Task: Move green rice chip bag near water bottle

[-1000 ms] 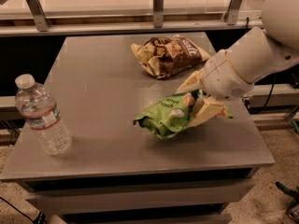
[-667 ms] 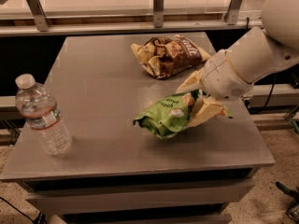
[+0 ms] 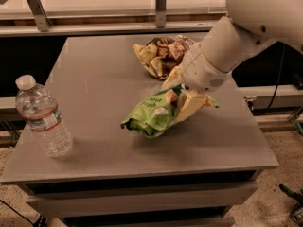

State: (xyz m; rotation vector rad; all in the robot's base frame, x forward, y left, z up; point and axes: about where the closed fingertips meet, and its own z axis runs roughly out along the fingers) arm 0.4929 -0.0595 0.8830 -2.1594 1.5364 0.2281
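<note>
On the grey desk, right of centre: the hand is clamped on the right end of the green rice chip bag, with one pale finger above the crinkled foil and one across its front. The white arm comes in from the upper right.

- Bag: slopes down to the left from the held end. There is a shadow under it, and I cannot tell whether its left tip touches the desk or hangs just clear.
- Water bottle: upright with its cap on, near the front left of the desk and well apart from the bag.
- Brown snack bag: lies toward the back of the desk, just behind the hand. It is not part of this job.

Progress, as judged: the grasp looks made, so the first part is done. The transfer is not, because the bag sits on the right half of the desk and the bottle on the left.

Left to do:
- Carry the bag leftward over the bare stretch of desk between them.
- Set it down beside the bottle.
- Let go.

Note: the bottle is light and standing, so a low sweep could knock it over.
</note>
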